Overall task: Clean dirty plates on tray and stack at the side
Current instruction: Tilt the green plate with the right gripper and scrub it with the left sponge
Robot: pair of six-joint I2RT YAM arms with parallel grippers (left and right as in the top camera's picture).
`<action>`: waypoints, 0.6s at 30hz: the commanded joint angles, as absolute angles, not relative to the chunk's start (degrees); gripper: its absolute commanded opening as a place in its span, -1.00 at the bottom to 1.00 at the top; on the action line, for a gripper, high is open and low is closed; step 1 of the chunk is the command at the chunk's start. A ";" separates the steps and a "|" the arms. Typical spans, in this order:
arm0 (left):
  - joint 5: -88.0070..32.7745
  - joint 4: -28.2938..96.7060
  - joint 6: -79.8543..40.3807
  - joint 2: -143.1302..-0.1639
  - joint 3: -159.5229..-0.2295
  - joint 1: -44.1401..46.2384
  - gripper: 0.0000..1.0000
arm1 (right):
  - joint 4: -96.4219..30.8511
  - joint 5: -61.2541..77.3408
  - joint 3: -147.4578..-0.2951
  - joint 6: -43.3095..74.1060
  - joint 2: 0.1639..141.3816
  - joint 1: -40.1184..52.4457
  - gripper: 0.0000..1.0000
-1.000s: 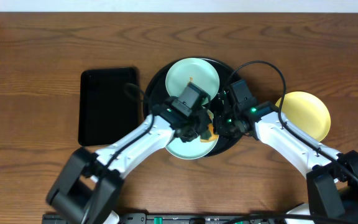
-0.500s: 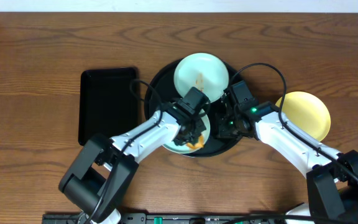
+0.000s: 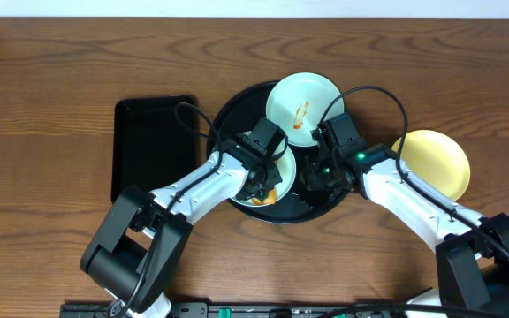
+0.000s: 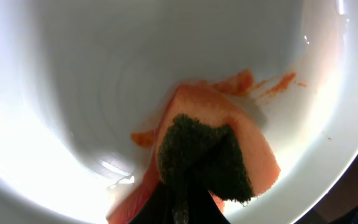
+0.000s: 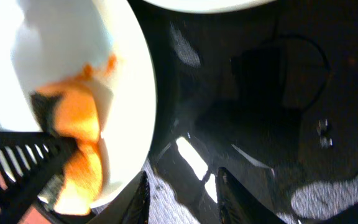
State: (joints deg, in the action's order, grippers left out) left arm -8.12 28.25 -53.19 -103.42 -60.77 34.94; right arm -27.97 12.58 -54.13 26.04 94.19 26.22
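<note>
Top plate (image 3: 295, 94) slid right; L fingers (image 4: 185, 208) clamp sponge (image 4: 211, 155), wrist view only; R fingers (image 5: 235, 202) apart.

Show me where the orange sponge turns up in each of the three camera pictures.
Overhead: the sponge sits just below centre, by the lower edge of a pale plate.
Left wrist: sponge lower middle, dark scouring side up.
Right wrist: sponge lower left.
Shared landmark: that plate under it, smeared orange-red.

Left gripper (image 3: 263, 184) clamped on sponge (image 4: 247, 152), right gripper (image 5: 182, 198) just beside it, jaws apart.
</note>
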 commanded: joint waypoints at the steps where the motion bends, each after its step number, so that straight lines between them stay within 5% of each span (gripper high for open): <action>1: -5.74 27.88 -51.94 -104.77 -59.48 34.76 -0.85 | -25.85 10.90 -54.52 26.35 94.61 26.76 -0.40; 18: -5.69 17.34 -43.07 -103.42 -60.23 34.68 -0.84 | -17.06 11.03 -54.52 26.33 102.52 28.10 -0.39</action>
